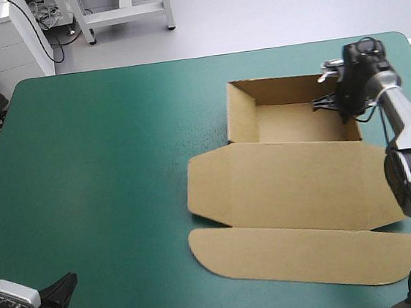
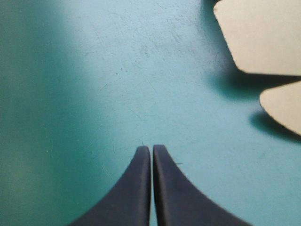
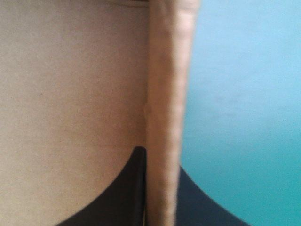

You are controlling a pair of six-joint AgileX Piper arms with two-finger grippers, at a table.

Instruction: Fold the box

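**Tray standing, lid flat on the desk**

The right gripper had its black fingers pinched all but closed on the box's right wall. One finger stood inside the tray and one outside, with the board's top edge running up between them. From above, that grip sat on the near half of the wall, closer to the tray's near right corner.

The brown box lay on the right half of the desk, its tray toward the far edge. As I judged it, most of the work was done. The left, far and right walls were all up and the floor was bare. I could not tell whether the right wall was fully tucked. The lid lay flat on the teal-green cover, reaching toward the near edge, and its rounded tuck flap was flat beyond it.

The left gripper was well apart from all this, over bare cover at the near left corner. Its fingers met in a point and held nothing, and the lid's corners lay off to one side ahead of it.

I saw nothing else on the desk, and nothing stood in either arm's way.
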